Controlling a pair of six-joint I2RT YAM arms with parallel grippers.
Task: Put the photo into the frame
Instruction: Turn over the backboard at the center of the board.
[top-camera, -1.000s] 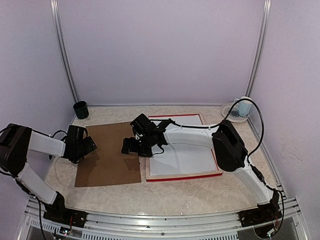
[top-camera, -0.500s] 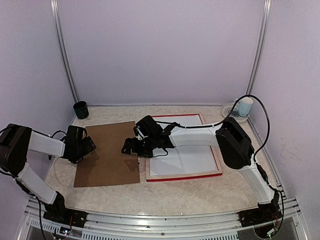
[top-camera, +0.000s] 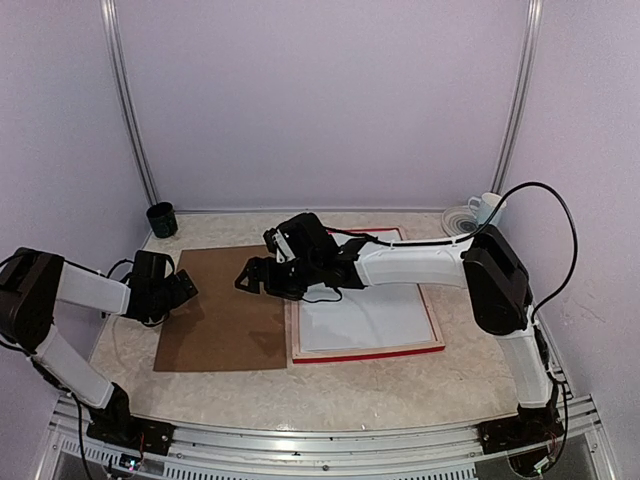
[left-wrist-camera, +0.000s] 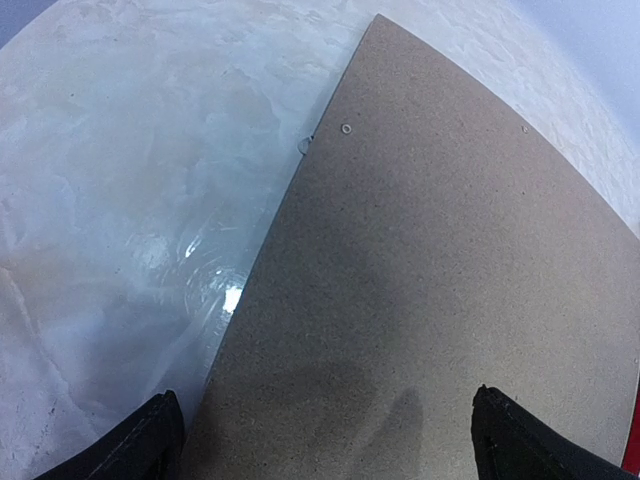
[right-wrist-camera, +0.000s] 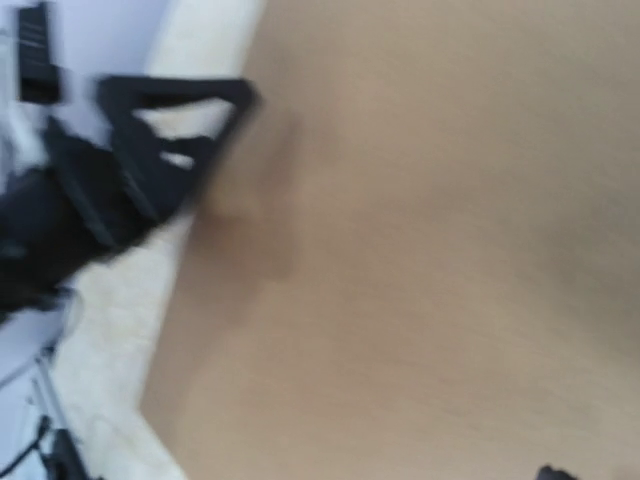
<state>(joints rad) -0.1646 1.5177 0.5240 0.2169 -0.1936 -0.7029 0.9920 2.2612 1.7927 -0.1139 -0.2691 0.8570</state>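
Observation:
The red frame (top-camera: 430, 318) lies flat right of centre with a white sheet (top-camera: 365, 315) inside it. I cannot tell if that sheet is the photo's back; no printed face shows. The brown backing board (top-camera: 215, 325) lies left of the frame and fills the left wrist view (left-wrist-camera: 440, 260) and the blurred right wrist view (right-wrist-camera: 420, 260). My left gripper (top-camera: 182, 288) is open and empty at the board's left edge, one finger (left-wrist-camera: 148, 440) over the table. My right gripper (top-camera: 250, 282) hovers over the board's far right part; its jaws are out of its own view.
A dark green cup (top-camera: 161, 218) stands at the back left corner. A white mug (top-camera: 487, 210) on a plate stands at the back right corner. The left gripper also shows in the right wrist view (right-wrist-camera: 140, 170). Walls close off the table on three sides.
My right arm has stretched out and its gripper has moved a little back and left over the board. The board has shifted slightly to the right. The left arm has barely moved.

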